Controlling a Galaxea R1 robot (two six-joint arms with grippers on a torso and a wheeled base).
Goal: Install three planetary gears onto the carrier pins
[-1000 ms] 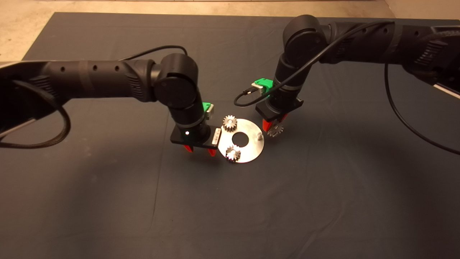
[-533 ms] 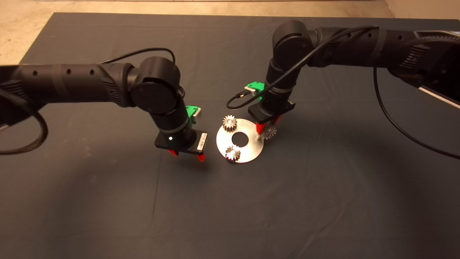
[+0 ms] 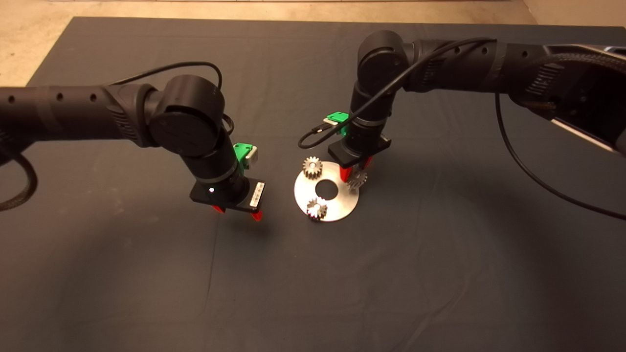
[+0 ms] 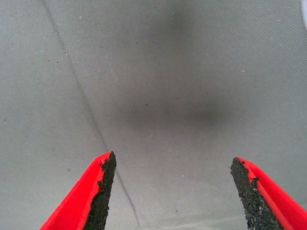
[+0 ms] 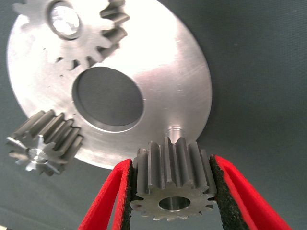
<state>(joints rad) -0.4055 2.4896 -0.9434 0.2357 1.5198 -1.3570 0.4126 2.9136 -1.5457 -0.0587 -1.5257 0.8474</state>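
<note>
A shiny silver disc lies mid-mat. Two planetary gears sit on its carrier pins; the right wrist view shows them as well. My right gripper is shut on the third gear, held upright just above the disc's right rim. The bare pin stands right behind that gear, apart from it. My left gripper hangs open over bare mat, left of the disc, holding nothing.
The dark mat has shallow creases, one running past the left fingers. A black cable loops off the right wrist above the disc. Beige floor borders the mat at the far left.
My right gripper carried its gear leftward from beside the disc to over the rim at the bare pin. My left arm drew back to the left, away from the disc.
</note>
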